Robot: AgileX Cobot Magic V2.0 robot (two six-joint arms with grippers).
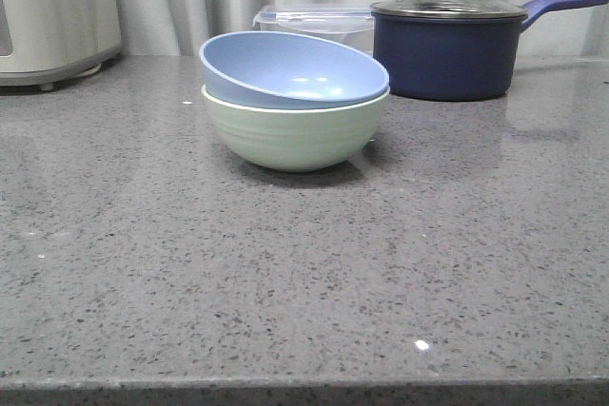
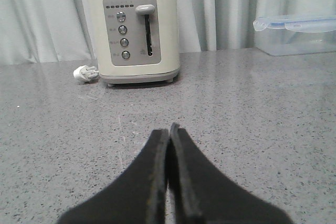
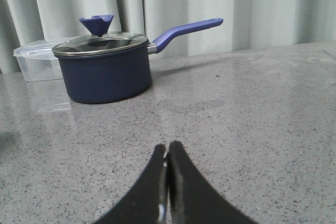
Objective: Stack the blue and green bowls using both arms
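Note:
In the front view the blue bowl (image 1: pixel 290 68) sits tilted inside the green bowl (image 1: pixel 295 130) at the middle of the grey counter; its left rim stands higher than its right. Neither arm shows in the front view. In the left wrist view my left gripper (image 2: pixel 169 129) is shut and empty above the counter, pointing toward a toaster. In the right wrist view my right gripper (image 3: pixel 167 148) is shut and empty above the counter, pointing toward a saucepan. Neither bowl shows in either wrist view.
A dark navy lidded saucepan (image 1: pixel 447 45) stands at the back right, also in the right wrist view (image 3: pixel 105 69). A clear plastic container (image 1: pixel 314 21) sits behind the bowls. A cream toaster (image 2: pixel 134 30) stands at the back left (image 1: pixel 52 11), with a white plug (image 2: pixel 85 72) beside it.

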